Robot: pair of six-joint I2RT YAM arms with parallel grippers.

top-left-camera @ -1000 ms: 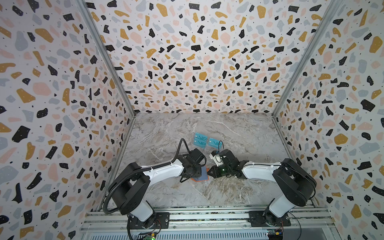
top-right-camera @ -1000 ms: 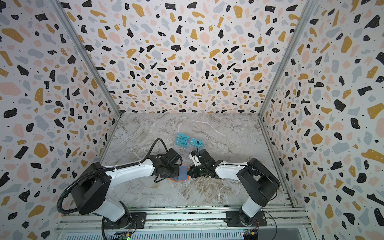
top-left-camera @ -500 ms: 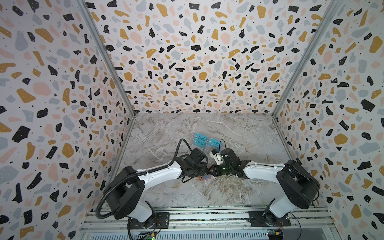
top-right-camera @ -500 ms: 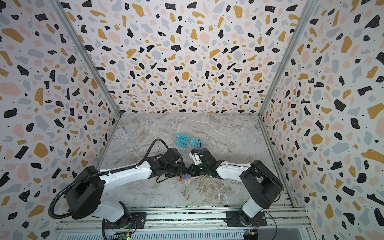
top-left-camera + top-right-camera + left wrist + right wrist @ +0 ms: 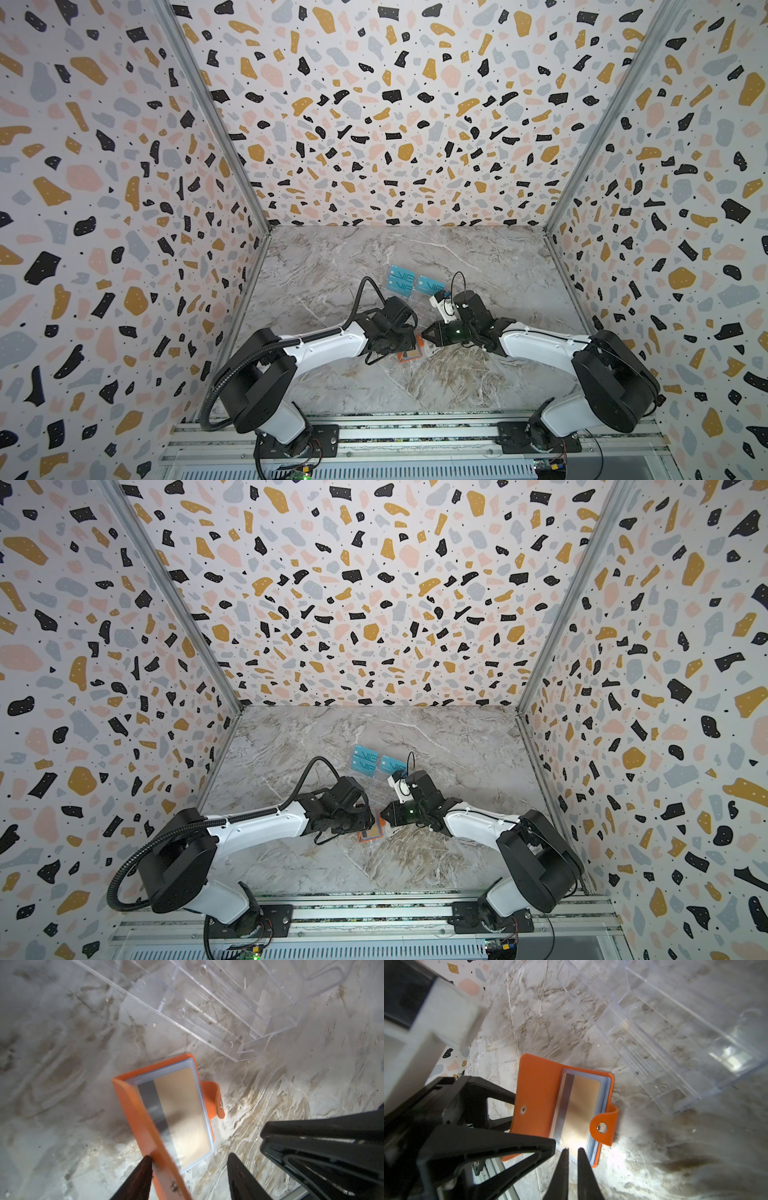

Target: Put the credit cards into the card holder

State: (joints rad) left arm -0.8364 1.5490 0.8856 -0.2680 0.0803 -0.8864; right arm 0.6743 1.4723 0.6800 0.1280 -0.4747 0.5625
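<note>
Left wrist view: the card holder (image 5: pixel 133 1105) was seen lying open on the marble tabletop (image 5: pixel 62 1043), with its orange cover raised on edge. A gold card (image 5: pixel 185 1109) with a grey stripe was framed by the topmost sleeve. Whether it was fully seated could not be told. The snap tab (image 5: pixel 216 1099) was unfastened and curled up beside the sleeves.

The jaws of the left gripper (image 5: pixel 190 1156) were held wide apart. One finger (image 5: pixel 141 1178) was laid against the edge of the raised cover, while the other was kept clear of it. Nothing was pinched between them.

In the right wrist view, the jaws of the right gripper (image 5: pixel 573 1149) were drawn almost together, with only a thin slit left. Nothing was seen held in that slit. Its tips were poised over one end of the gold card, though contact could not be made out.

In both top views the card holder (image 5: pixel 409 355) (image 5: pixel 371 833) was found at the near middle of the table, just below the two grippers where they met. The cover was turned toward the left arm.

A clear stand (image 5: pixel 218 1001) was set just beyond the holder, on its far side. The teal cards (image 5: pixel 401 280) marked "VIP" were seen at the far end of that stand, well apart from the holder. Whether they were lodged in the stand could not be told.
</note>
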